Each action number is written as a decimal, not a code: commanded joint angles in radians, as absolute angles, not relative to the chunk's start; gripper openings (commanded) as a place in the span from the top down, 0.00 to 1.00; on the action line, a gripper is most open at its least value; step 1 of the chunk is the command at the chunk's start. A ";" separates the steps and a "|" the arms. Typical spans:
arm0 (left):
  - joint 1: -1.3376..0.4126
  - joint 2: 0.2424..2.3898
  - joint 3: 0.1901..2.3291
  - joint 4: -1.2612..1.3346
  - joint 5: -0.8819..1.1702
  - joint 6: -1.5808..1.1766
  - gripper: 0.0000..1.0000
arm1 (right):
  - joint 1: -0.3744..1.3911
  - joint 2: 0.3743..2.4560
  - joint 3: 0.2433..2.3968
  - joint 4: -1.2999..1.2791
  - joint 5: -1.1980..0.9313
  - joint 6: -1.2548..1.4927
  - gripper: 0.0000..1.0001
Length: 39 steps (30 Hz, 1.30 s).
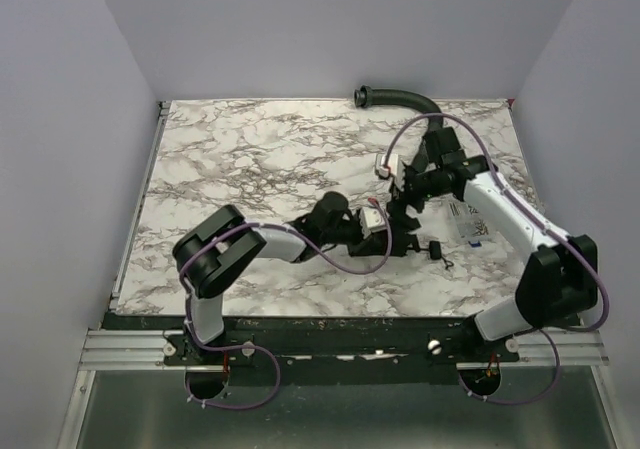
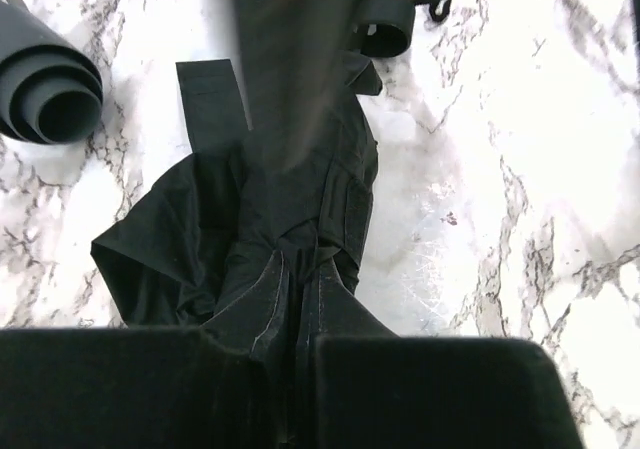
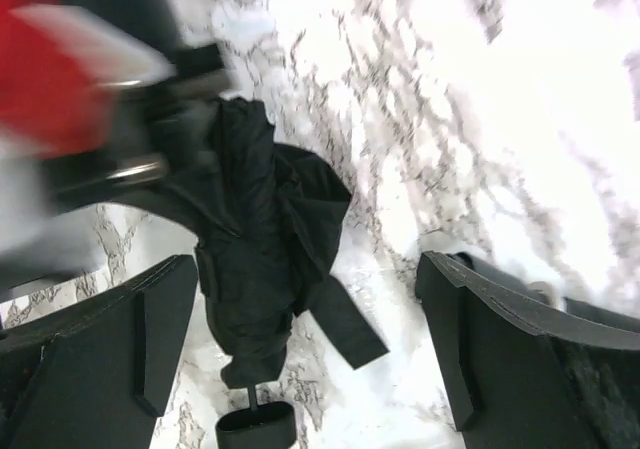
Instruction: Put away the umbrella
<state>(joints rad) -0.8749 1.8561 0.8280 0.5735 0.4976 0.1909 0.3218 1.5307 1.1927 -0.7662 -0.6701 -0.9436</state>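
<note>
The umbrella [image 2: 290, 199] is a crumpled black fabric bundle lying on the marble table, with its small black handle [image 2: 385, 29] at the far end and a loose strap [image 2: 210, 89] beside it. My left gripper [image 2: 300, 341] is shut on the near end of the fabric. In the right wrist view the umbrella [image 3: 260, 269] lies between the wide open fingers of my right gripper [image 3: 310, 339], which hovers above it without touching; its handle [image 3: 255, 427] is at the bottom. In the top view both grippers, left [image 1: 385, 229] and right [image 1: 405, 201], meet over the umbrella [image 1: 412, 239] at centre right.
A black ribbed hose [image 1: 400, 97] curves along the table's back edge, and its open end [image 2: 45, 94] shows in the left wrist view. A small white and blue object [image 1: 472, 231] lies by the right arm. Grey walls enclose the table [image 1: 250, 149].
</note>
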 commanded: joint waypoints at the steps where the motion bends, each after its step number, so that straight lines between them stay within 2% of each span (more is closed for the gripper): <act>1: -0.803 2.020 0.782 0.141 0.671 -0.040 1.00 | 0.342 1.406 1.141 -0.687 -0.654 -0.951 0.00; 7: -0.773 2.079 0.829 0.065 0.755 -0.101 1.00 | 0.334 1.237 0.970 -0.540 -0.633 -0.923 0.00; 12: -0.769 2.114 0.829 0.067 0.767 -0.128 1.00 | 0.333 1.252 0.943 -0.627 -0.649 -0.978 0.00; 16: -0.766 2.138 0.830 0.080 0.792 -0.160 1.00 | 0.333 1.264 0.877 -0.669 -0.704 -1.142 0.00; 21: -0.765 2.161 0.842 0.076 0.814 -0.186 1.00 | 0.333 1.255 0.740 -0.538 -0.694 -1.270 0.00; 32: -0.762 2.226 0.854 0.095 0.863 -0.276 1.00 | 0.362 1.311 0.631 -0.396 -0.687 -1.315 0.01; 36: -0.760 2.243 0.850 0.111 0.865 -0.324 1.00 | 0.393 1.337 0.602 -0.411 -0.636 -1.309 0.05; 39: -0.759 2.259 0.845 0.143 0.874 -0.356 1.00 | 0.422 1.333 0.573 -0.403 -0.599 -1.275 0.13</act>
